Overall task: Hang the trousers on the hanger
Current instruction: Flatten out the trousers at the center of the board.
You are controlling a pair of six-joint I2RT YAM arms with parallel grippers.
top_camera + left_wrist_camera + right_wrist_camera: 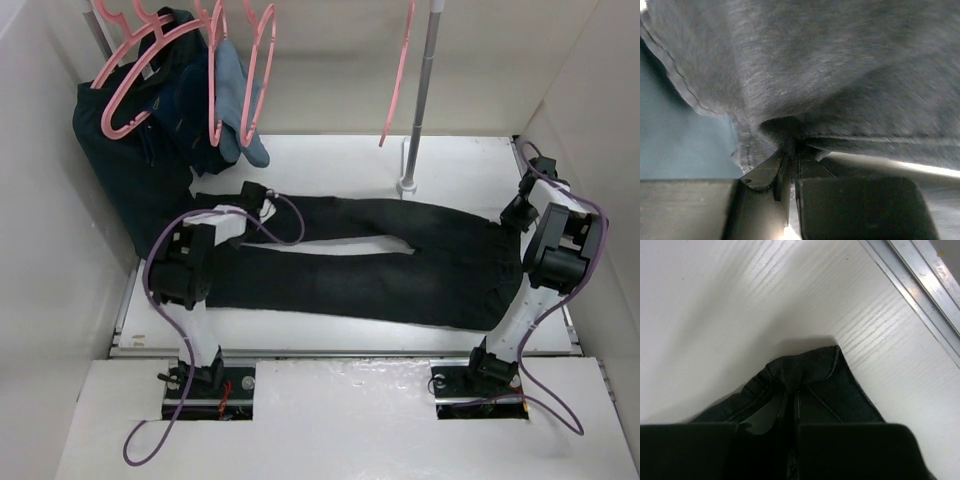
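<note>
The black trousers (400, 270) lie flat across the table, leg ends at the left and waist at the right. My left gripper (255, 197) is shut on the hem of the far leg; in the left wrist view the fingertips (790, 150) pinch a fold of the trousers (830, 75). My right gripper (520, 212) is shut on the far waist corner; in the right wrist view its tips (795, 390) clamp the trousers' corner (810, 365). Several pink hangers hang from the rail at the back. One pink hanger (400, 75) hangs bare at the right.
A dark navy garment (120, 170) and a light-blue cloth (240, 100) hang on the left hangers (130, 75). A metal pole (425, 90) stands behind the trousers on a base (408, 185). White walls close both sides. An aluminium rail (920, 275) edges the table.
</note>
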